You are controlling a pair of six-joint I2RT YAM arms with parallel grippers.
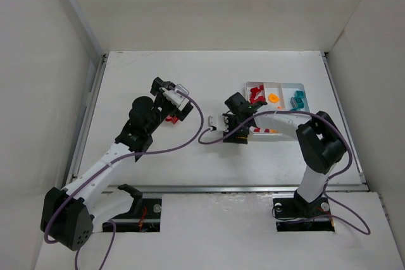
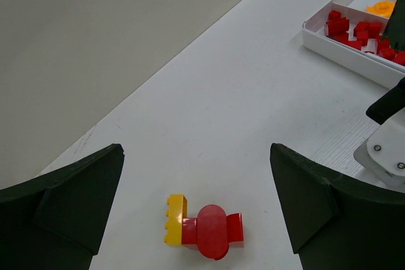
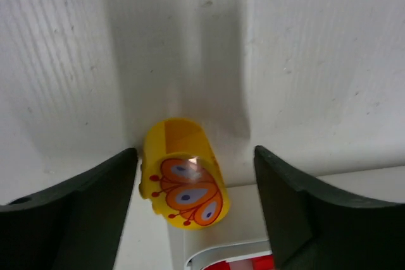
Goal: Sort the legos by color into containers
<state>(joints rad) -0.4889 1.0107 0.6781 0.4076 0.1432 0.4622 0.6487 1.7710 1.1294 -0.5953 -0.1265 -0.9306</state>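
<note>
A joined lego (image 2: pixel 201 230), a yellow brick stuck to red pieces, lies on the table between the fingers of my open left gripper (image 2: pixel 196 203), which touches nothing. From above it shows as a red spot (image 1: pixel 170 118) under the left gripper (image 1: pixel 172 110). My right gripper (image 3: pixel 193 210) is open around a round yellow lego (image 3: pixel 183 181) with an orange butterfly print; the left finger (image 3: pixel 76 210) is almost against it, the right one stands apart. That piece lies at the corner of the white tray (image 3: pixel 218 254). The tray's containers (image 1: pixel 276 85) hold red (image 1: pixel 255 93), orange (image 1: pixel 273 98) and cyan (image 1: pixel 297 99) legos.
White enclosure walls (image 1: pixel 69 61) close in the table on three sides. Purple cables (image 1: pixel 202 118) loop from both wrists over the middle of the table. The right gripper's body (image 2: pixel 387 137) shows at the right edge of the left wrist view, near the tray (image 2: pixel 345 52).
</note>
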